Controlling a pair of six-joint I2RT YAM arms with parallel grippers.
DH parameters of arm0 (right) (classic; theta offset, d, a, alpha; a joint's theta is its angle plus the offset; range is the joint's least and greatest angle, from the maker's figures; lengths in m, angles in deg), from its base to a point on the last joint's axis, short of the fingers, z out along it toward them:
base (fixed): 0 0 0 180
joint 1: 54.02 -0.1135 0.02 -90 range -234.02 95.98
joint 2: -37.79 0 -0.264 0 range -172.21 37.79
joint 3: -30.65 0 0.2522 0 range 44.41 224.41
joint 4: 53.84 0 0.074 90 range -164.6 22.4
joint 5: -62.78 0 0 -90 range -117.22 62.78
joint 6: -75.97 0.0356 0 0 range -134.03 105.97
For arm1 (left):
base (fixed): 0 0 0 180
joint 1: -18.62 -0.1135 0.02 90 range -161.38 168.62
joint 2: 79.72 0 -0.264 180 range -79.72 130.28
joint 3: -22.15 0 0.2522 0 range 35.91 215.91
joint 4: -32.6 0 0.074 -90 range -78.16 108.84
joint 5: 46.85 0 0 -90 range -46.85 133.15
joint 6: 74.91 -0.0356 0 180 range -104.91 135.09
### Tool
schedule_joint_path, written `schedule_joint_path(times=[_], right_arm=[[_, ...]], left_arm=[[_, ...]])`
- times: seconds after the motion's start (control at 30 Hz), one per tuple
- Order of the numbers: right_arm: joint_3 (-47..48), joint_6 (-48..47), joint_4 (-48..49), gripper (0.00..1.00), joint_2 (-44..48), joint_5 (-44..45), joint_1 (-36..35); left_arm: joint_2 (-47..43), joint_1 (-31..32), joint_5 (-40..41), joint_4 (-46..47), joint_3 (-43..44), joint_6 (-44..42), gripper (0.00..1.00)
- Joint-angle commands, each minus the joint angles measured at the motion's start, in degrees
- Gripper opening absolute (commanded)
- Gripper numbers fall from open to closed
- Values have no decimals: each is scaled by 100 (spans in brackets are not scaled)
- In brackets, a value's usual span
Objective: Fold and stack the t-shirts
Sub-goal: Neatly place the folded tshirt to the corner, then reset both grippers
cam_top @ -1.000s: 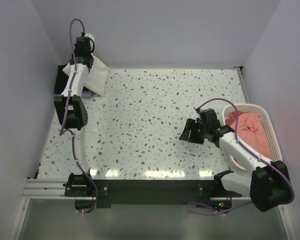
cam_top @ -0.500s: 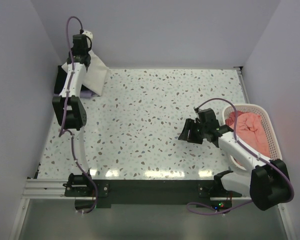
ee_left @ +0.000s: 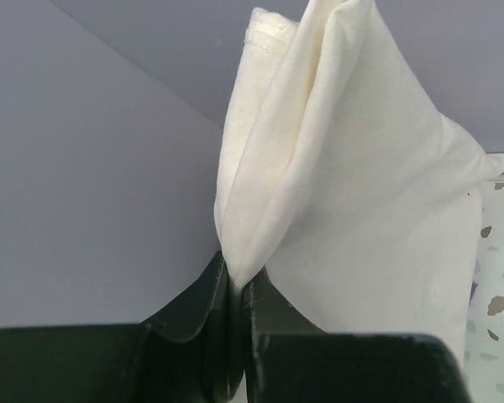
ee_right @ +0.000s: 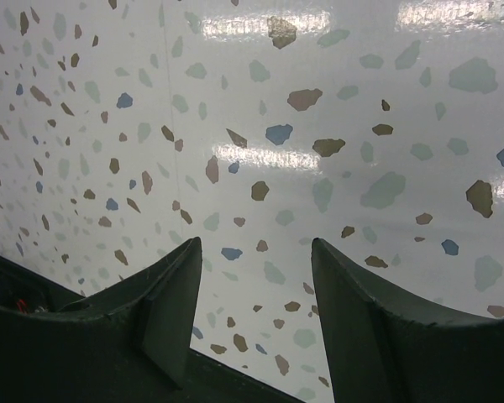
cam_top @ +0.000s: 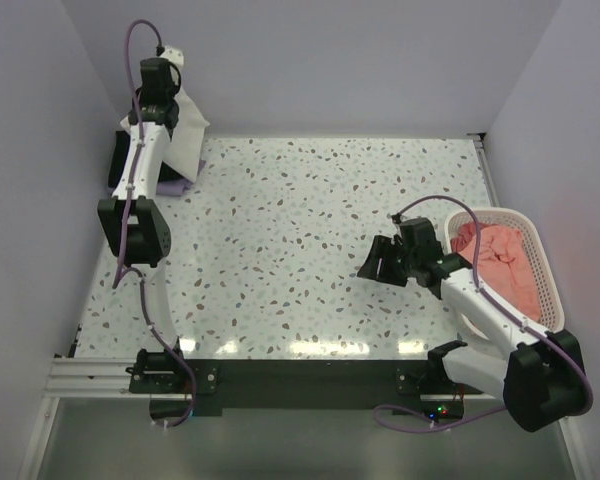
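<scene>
Left gripper (ee_left: pixel 238 284) raised farther back, pinching cream t-shirt (ee_left: pixel 361 210); right gripper (ee_right: pixel 256 252) agape.

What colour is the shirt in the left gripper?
Cream-white shirt, no print showing, pinched in the left gripper; clearest in the left wrist view.

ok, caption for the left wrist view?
Left pincer shut on a bunched edge of the cream-white t-shirt, speckled table at far right.

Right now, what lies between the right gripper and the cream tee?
Only bare speckled table, seen in the top view: nothing sits between the open right gripper and the cream tee pinched by the left gripper.
</scene>
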Motion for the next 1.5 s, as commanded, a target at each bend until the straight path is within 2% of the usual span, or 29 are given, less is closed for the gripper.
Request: schedule_joint_path(times=[0.0, 0.3, 0.5, 0.57, 0.63, 0.67, 0.87, 0.93, 0.97, 1.1, 1.3, 1.47], right_arm=[[-10, 3, 109, 58, 53, 135, -27], [-19, 38, 206, 58, -201, 170, -36], [-1, 73, 312, 58, -509, 144, -27], [25, 56, 320, 58, -571, 144, -28], [34, 21, 329, 58, -632, 135, -27], [34, 29, 338, 58, -659, 126, -27], [-10, -120, 426, 58, -632, 21, -36], [51, -181, 400, 59, -615, -49, -36], [78, -207, 391, 59, -606, -67, -28], [122, -252, 356, 59, -466, 12, -27], [139, -348, 268, 61, -220, 30, -28], [175, -340, 198, 61, 44, 117, -27]], left_arm=[[-423, -8, 67, 539, -56, -28, 0], [-142, -140, 15, 645, -83, -63, 0], [209, -447, -196, 663, 40, 103, 0], [297, -579, -240, 698, 40, 200, 3], [420, -684, -206, 794, 14, 288, 8], [447, -729, -118, 934, -65, 462, 18], [518, -826, -12, 1032, -187, 1166, 39], [264, -799, -82, 1172, -485, 1527, 58], [167, -791, -117, 1242, -609, 1710, 97], [-500, -685, -240, 1777, -1374, 2098, 100], [-1124, -483, -627, 1700, -2191, 3091, 100], [-1986, -167, -785, 2514, -3860, 3908, 100]])
